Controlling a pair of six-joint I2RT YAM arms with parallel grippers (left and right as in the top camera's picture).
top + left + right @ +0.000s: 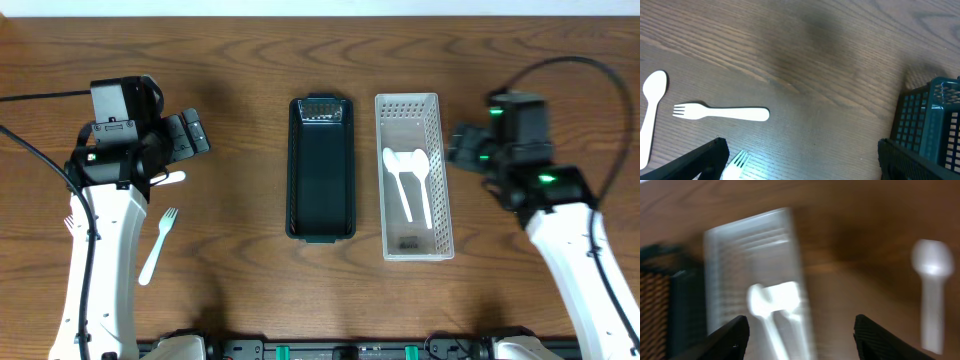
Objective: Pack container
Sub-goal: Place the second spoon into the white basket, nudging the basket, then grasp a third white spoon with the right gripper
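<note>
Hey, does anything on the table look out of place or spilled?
Nothing is spilled or damaged. Both baskets sit straight; the white basket holds two spoons, and the dark green basket is empty. A white fork lies loose on the table at the left, unpacked.

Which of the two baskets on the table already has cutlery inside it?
The white basket. Two white spoons lie in it, while the dark basket beside it holds nothing.
</note>
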